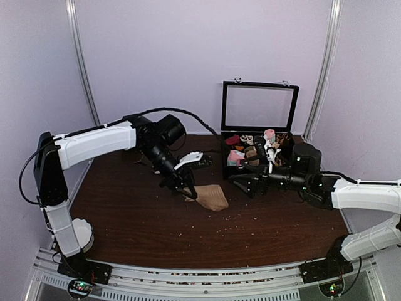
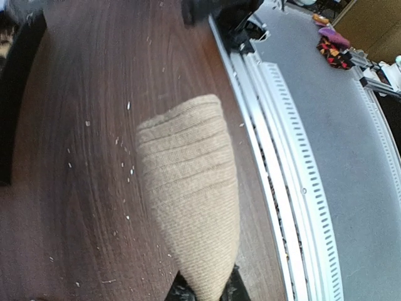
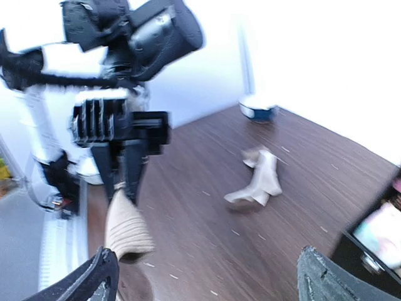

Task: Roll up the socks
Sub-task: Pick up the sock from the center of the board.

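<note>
— In the middle of the table (image 1: 125,219), the left claw (image 1: 188,191) pinches one end of the tan sock (image 1: 213,197). The right claw (image 3: 205,263) hangs spread wide to its right.

— Hold that pinch firm, I'd say. Pin the free end flat before rolling.

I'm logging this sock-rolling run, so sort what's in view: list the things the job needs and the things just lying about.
Job: tan sock in the left gripper; second pale sock lying on the table.
Lying about: black box; pink and white rolled socks inside it; white roll.
</note>
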Robot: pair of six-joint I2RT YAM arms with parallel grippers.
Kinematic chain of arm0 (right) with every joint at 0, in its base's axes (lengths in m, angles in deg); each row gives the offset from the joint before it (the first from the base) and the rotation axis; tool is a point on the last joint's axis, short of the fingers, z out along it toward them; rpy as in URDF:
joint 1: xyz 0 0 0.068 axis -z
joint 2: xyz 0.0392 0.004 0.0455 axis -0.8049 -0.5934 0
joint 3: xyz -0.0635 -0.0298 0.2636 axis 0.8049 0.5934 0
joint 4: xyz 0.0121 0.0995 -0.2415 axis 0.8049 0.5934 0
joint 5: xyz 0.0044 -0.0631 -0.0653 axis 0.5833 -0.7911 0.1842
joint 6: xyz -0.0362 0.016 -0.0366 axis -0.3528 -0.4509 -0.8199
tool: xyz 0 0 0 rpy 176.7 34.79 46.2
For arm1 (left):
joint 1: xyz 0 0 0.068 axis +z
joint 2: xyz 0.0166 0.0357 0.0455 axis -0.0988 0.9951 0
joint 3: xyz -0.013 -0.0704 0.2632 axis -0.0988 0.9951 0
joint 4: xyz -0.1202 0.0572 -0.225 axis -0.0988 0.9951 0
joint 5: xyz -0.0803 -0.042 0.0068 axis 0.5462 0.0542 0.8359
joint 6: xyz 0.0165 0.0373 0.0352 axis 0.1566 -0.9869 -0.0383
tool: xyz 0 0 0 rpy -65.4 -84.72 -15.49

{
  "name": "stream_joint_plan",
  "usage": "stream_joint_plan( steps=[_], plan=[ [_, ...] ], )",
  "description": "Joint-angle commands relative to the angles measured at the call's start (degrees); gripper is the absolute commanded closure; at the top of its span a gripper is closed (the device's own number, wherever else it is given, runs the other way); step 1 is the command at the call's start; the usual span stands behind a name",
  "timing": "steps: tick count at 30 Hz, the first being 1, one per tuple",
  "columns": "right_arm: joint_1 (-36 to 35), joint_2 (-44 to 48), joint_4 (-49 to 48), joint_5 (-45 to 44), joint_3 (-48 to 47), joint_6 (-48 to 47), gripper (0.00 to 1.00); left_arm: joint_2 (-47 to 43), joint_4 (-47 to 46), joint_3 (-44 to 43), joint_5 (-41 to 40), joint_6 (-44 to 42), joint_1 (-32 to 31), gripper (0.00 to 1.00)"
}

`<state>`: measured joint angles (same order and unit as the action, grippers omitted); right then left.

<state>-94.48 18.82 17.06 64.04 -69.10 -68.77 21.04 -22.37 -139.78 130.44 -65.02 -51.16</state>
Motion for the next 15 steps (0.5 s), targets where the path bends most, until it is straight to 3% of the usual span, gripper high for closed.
stream_joint_plan(
  steps=[1,5,10,15],
  plan=[
    [0.5,-3.2,-2.4,15.1,-4.0,5.6,0.0,-3.6,5.5,-3.3,3.4,-4.1,-0.8,1.0],
    [0.0,-8.2,-2.5,24.5,-8.7,11.5,0.0,-5.3,6.3,-3.6,2.0,-5.1,-2.6,1.0],
    [-2.1,-8.9,-10.5,26.1,-8.1,15.8,0.0,-6.1,6.8,-4.7,3.6,-4.4,-3.7,1.0],
    [-4.2,-10.6,-9.4,27.1,-9.8,15.0,0.0,-5.8,8.3,-7.5,6.7,-3.5,-3.7,1.0]
  ],
)
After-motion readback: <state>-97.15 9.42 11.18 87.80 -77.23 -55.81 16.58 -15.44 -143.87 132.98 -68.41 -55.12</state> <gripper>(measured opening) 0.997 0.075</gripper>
